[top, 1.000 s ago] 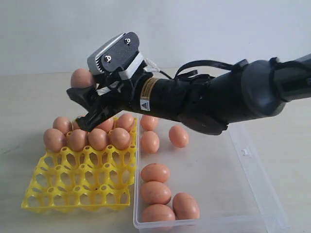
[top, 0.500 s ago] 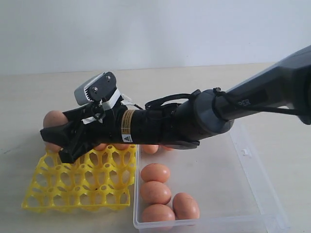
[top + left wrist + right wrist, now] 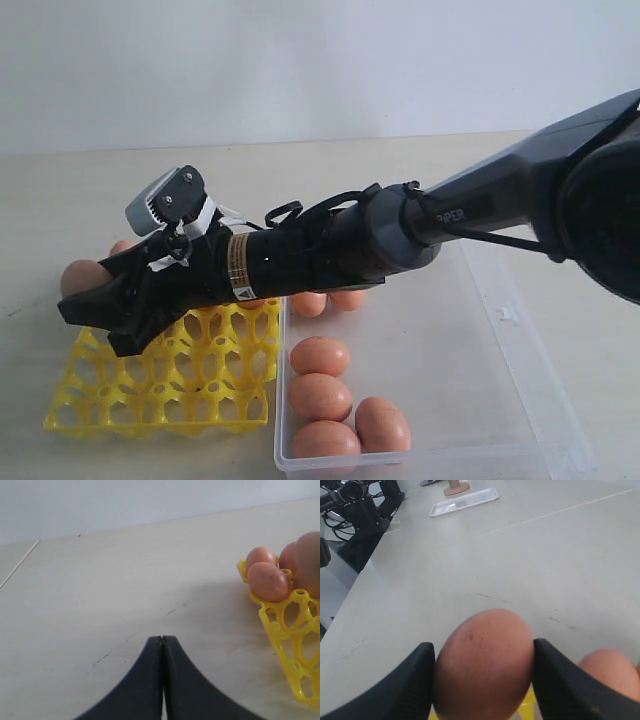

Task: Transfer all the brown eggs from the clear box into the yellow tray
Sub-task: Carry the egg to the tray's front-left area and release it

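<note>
1. Our right pincer (image 3: 483,680) is pinching one brown egg (image 3: 80,275) by its sides between two black fingers (image 3: 405,685). It is holding the egg low over the far left corner of the yellow tray (image 3: 160,400). We are not able to tell whether the egg is touching a cup yet.
2. Our left pincer (image 3: 162,680) is hanging over the table (image 3: 100,580), apart from the tray, with its fingers pressed together and holding nothing.
3. Nearest the camera, four eggs (image 3: 320,397) are lying close together in the front corner of the clear box (image 3: 520,390).
4. Farther back, two more eggs (image 3: 308,303) are peeking out from under the arm (image 3: 330,250), inside the box just beside the tray.
5. Farthest back, the arm is hiding most of the tray's rear rows. The left wrist view is showing at least three eggs (image 3: 267,580) seated there, while the front cups are standing empty.
6. We are judging the job as partway done: one egg is going in, and at least six are waiting in the box.
</note>
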{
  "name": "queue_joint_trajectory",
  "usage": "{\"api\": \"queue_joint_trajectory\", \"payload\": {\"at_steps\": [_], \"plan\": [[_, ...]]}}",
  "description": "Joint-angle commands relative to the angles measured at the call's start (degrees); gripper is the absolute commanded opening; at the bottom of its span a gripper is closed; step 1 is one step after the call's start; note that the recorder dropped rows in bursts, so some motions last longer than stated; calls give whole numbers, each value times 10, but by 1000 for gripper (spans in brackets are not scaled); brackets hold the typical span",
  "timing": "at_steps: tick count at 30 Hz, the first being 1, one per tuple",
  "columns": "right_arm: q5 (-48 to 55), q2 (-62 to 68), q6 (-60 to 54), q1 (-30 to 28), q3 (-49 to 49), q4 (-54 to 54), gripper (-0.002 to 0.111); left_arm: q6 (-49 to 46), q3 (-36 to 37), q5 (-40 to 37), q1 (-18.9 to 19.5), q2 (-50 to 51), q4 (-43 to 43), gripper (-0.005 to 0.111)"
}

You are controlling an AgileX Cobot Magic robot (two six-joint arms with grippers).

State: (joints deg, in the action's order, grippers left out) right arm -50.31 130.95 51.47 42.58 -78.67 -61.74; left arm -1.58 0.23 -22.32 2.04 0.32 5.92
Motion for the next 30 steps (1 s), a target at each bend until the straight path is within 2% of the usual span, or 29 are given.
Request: {"api": "queue_joint_trajectory", "payload": {"at_steps": [1, 10, 14, 23, 26, 30], "plan": [[1, 16, 16, 7, -28, -10, 0, 4, -2, 5, -4, -3, -1, 0], [30, 46, 41, 13, -66, -32, 2, 4, -2, 5, -4, -3, -1, 0], [51, 50, 42, 13, -75, -43, 15, 4, -2, 5, -4, -3, -1, 0], [74, 50, 42, 13, -75, -35, 50, 4, -2, 5, -4, -3, -1, 0], [74, 50, 42, 13, -75, -24, 58, 4, -2, 5, -4, -3, -1, 0], [71, 50, 43, 13, -75, -16, 63, 4, -2, 5, -4, -3, -1, 0]]}}
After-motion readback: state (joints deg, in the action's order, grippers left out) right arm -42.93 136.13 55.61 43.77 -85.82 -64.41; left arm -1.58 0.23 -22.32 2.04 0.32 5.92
